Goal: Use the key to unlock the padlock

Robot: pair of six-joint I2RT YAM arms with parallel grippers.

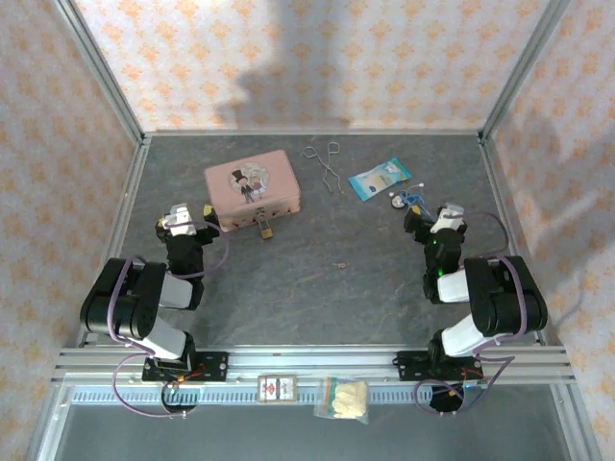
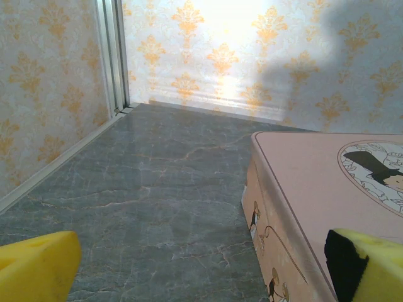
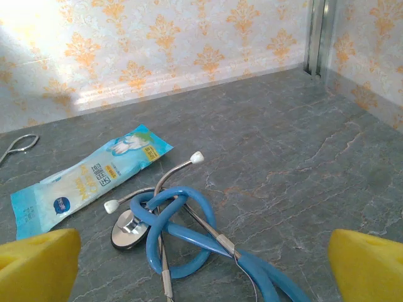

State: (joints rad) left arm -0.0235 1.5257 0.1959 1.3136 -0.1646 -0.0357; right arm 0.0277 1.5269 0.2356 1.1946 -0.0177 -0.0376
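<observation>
A tiny brass padlock hangs at the front edge of the pink picture tin. A small speck lies on the mat right of it, too small to tell if it is the key. My left gripper rests just left of the tin, open and empty. In the left wrist view its yellow fingertips frame bare floor, with the tin's side at right. My right gripper stands open over a blue stethoscope, holding nothing.
A blue-and-white packet and metal forceps lie at the back of the mat. The stethoscope's silver disc sits beside the packet. Metal frame posts and patterned walls close in the mat on three sides.
</observation>
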